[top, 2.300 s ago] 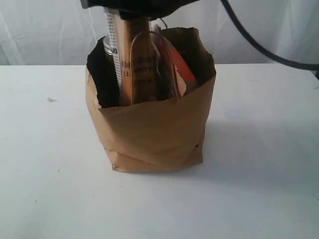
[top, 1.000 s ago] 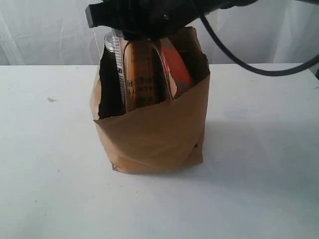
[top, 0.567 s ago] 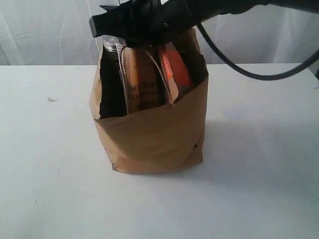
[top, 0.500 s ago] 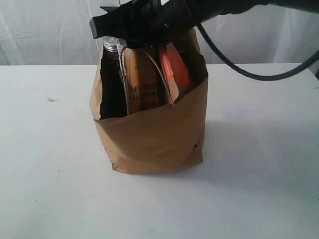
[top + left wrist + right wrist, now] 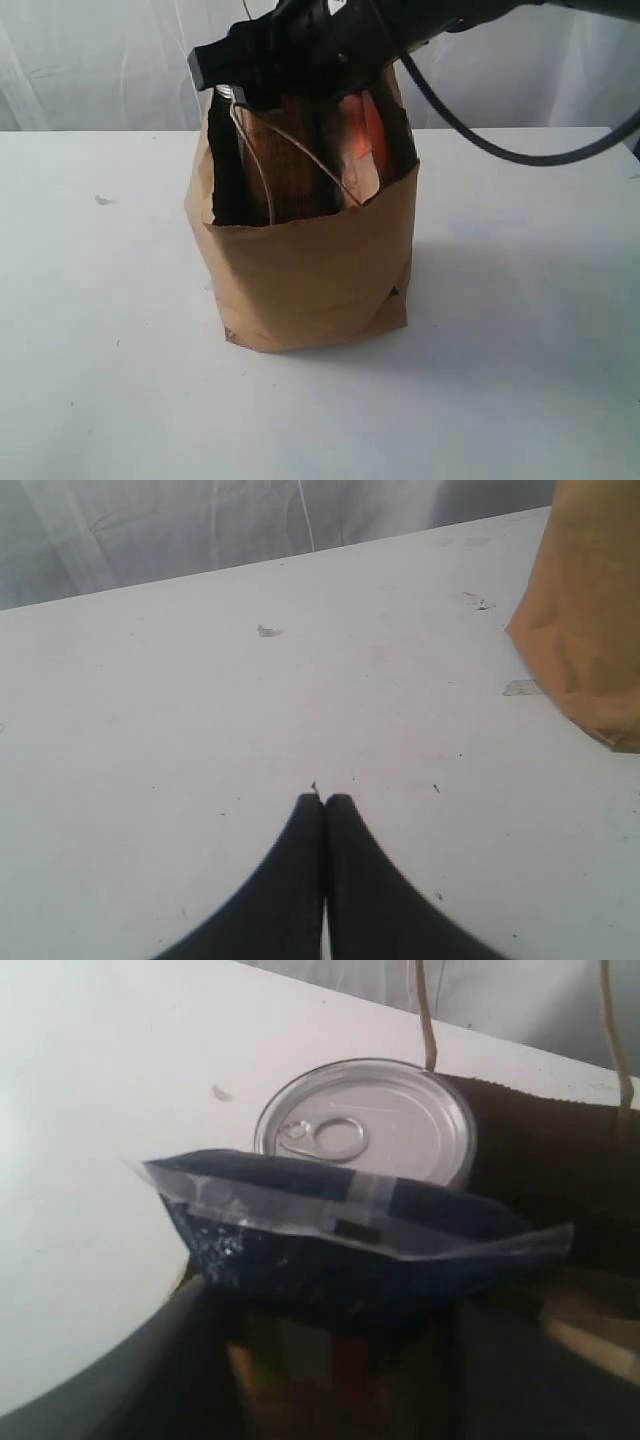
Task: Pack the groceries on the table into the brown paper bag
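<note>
The brown paper bag (image 5: 305, 265) stands mid-table with my right gripper (image 5: 285, 75) just above its mouth. Inside it the long spaghetti pack (image 5: 295, 170) stands upright beside the brown-orange pouch (image 5: 362, 140). In the right wrist view the pack's blue sealed end (image 5: 350, 1245) lies between my right gripper's (image 5: 330, 1360) jaws. The one finger (image 5: 120, 1375) that shows stands a little off the pack, so the jaws are open. The pull-tab can (image 5: 370, 1125) sits behind the pack. My left gripper (image 5: 325, 800) is shut and empty, low over the table (image 5: 200, 710), left of the bag (image 5: 590, 610).
A cord handle (image 5: 290, 150) of the bag droops across its open mouth. The right arm's black cable (image 5: 480, 130) arcs over the table to the right of the bag. Small specks and a paper scrap (image 5: 268, 631) lie on the white tabletop.
The right gripper has come down toward the bag's mouth and the spaghetti pack has sunk deeper inside. The gripper's jaws have widened. A cord handle has dropped across the opening.
</note>
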You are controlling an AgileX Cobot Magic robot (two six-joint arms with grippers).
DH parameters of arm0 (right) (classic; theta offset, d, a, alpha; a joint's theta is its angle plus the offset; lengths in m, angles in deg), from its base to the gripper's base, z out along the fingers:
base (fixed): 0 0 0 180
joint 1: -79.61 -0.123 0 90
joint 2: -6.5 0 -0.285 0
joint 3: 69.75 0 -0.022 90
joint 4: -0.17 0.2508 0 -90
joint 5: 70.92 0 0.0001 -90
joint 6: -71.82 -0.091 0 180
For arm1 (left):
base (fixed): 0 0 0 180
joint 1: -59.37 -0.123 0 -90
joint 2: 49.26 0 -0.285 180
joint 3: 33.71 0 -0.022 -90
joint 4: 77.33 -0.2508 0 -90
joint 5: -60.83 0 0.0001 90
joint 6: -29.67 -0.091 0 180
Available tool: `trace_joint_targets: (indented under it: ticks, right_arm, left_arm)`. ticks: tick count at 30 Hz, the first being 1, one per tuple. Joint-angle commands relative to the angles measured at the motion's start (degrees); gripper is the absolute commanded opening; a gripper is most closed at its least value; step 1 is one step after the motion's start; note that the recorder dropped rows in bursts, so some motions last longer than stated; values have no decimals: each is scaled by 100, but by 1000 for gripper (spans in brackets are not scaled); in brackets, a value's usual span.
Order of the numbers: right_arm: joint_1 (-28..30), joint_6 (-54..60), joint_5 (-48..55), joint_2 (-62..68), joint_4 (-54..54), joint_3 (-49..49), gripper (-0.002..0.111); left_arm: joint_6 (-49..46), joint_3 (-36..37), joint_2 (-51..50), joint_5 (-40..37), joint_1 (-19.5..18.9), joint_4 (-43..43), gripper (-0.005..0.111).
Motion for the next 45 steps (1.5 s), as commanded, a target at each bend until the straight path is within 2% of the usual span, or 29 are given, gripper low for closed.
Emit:
trace_joint_targets:
  ticks: [1,39,45]
  right_arm:
    - [21,67,-1,-56,-42,5,58]
    - [21,67,-290,-685,-64,5,58]
    - [21,67,-266,-916,-64,25,48]
  left_arm:
    - [7,24,29,17,-18,3,0]
    - [7,24,29,17,-18,3,0]
    - [7,24,29,17,-18,3,0]
